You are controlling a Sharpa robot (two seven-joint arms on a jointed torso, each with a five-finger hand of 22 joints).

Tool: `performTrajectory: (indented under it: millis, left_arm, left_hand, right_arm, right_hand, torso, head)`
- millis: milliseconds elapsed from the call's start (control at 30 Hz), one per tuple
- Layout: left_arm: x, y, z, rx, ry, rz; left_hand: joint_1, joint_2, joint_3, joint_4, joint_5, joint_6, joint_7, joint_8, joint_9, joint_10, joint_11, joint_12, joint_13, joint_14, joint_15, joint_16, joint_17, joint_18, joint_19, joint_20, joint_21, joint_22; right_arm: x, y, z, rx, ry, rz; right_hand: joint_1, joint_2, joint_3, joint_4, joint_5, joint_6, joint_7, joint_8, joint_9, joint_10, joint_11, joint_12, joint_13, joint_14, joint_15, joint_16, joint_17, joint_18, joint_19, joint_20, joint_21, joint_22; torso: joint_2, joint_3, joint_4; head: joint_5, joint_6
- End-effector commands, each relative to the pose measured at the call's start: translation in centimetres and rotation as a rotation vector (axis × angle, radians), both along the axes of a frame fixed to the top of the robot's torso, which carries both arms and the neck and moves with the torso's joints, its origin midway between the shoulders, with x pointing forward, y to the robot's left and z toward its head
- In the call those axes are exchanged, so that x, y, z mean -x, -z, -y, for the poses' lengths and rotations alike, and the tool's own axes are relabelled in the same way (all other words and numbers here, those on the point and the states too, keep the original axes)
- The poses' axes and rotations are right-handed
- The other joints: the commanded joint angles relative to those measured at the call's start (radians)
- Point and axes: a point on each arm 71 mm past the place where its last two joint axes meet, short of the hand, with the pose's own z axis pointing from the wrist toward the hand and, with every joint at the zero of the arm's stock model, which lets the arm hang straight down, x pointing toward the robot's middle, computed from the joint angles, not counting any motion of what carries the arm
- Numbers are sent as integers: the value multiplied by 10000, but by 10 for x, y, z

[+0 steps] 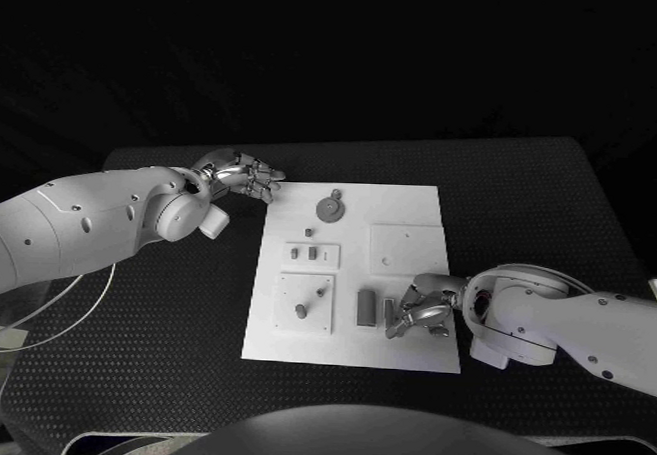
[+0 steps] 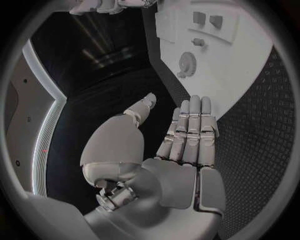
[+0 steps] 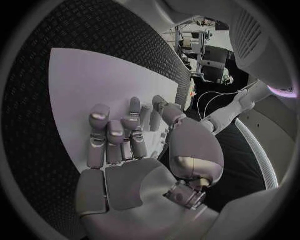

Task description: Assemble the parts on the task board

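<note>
A black table [image 1: 150, 381] with a bumpy mat is seen in a dark room. The white task board [image 1: 416, 216] is laid flat in the middle of it.

Small grey parts are spread over the board. A round part [image 1: 331, 204] like a little wheel [image 2: 187, 63] is found at the far end, near the left hand. It is seen again from the left wrist. A raised square with two small blocks [image 1: 311, 254] is set just below it. Another raised square with a peg [image 1: 305, 308] is placed near the close edge. A long dark bar [image 1: 367, 307] is laid beside that square, close to the right hand. A plain square with a tiny dot [image 1: 406, 246] is seen on the right side of the board.

The left hand [image 1: 245, 177] is kept at the far left corner of the board, just off its edge. Nothing is held in it, and its fingers [image 2: 190, 127] are stretched out straight and loose.

The right hand [image 1: 421, 309] is lowered over the near right part of the board, next to the dark bar. Its fingers [image 3: 115, 140] are spread a little, and no part can be seen in them.
</note>
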Motion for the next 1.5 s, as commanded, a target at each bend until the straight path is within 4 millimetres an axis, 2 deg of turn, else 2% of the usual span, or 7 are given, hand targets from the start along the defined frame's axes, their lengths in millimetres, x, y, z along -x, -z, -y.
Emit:
performTrajectory:
  millis: [33,167,500,733,833,1267,1500]
  left_arm:
    - [0,0,2,51,176,13]
    - [1,0,2,53,182,9]
    - [1,0,2,51,180,8]
    - [1,0,1,38,159,6]
    - [1,0,1,35,168,7]
    - [1,0,2,-73,255,49]
    - [2,0,5,-414,567,168]
  left_hand:
    - [55,-28,-6,54,20,-40,130,69,5,-16,-38,15,-17,75,22,-34,11,70,-76,16,59,-9]
    - [55,-27,-7,55,20,-40,130,70,5,-16,-38,15,-17,76,22,-35,13,70,-76,16,59,-10]
    - [56,-25,-8,59,20,-39,130,72,5,-15,-38,15,-17,77,22,-39,17,70,-76,16,59,-10]
    - [56,-23,-9,61,20,-39,129,73,5,-14,-38,16,-17,78,22,-41,20,70,-76,16,60,-11]
    - [57,-24,-10,61,20,-38,129,74,5,-13,-39,16,-17,78,22,-43,21,70,-76,16,59,-11]
    - [62,-21,-10,62,20,-36,128,77,4,-10,-40,17,-16,79,21,-47,26,70,-76,16,59,-12]
    - [61,-25,-14,64,20,-34,127,80,4,-7,-41,18,-16,79,22,-51,29,69,-78,17,59,-13]
  right_arm:
    - [2,4,0,360,-350,15]
    - [0,5,1,457,-151,182]
    - [-2,9,-2,520,63,335]
    - [-3,12,-1,644,264,318]
    - [-3,12,0,826,231,329]
    - [-2,16,-3,1960,-858,263]
    - [-4,16,-5,1929,-767,365]
  right_hand:
    - [182,90,-80,-13,32,4,49,52,25,42,-52,-37,16,-25,-29,-37,13,294,17,-28,-39,64]
    - [350,394,-165,-65,30,20,38,78,36,62,-65,-40,25,-9,-36,-32,18,294,29,-18,-34,71]
    - [144,1855,-501,-190,32,126,-13,131,20,162,-114,-59,50,89,-48,-28,24,294,47,31,-11,111]
    - [-34,2233,-537,-203,34,197,-44,156,9,234,-146,-64,61,161,-56,-24,24,294,85,35,15,125]
    - [27,2440,-515,-496,28,239,-62,173,4,288,-169,-66,72,210,-70,-27,22,294,113,17,46,139]
    - [1157,2122,-546,-713,37,266,-109,225,19,383,-208,-109,129,270,-95,-35,41,294,87,-7,144,172]
    - [1217,2092,-582,-705,33,293,-116,244,26,406,-216,-104,138,282,-94,-29,45,294,95,0,157,172]
  torso:
    - [6,-8,7]
    - [3,-12,11]
    - [3,-10,8]
    - [4,-9,14]
    - [2,-13,7]
    - [2,-13,13]
    - [-1,-8,6]
  head:
    - [-16,1]
    - [-13,1]
    - [10,1]
    - [32,1]
    - [21,1]
    - [6,1]
    - [20,1]
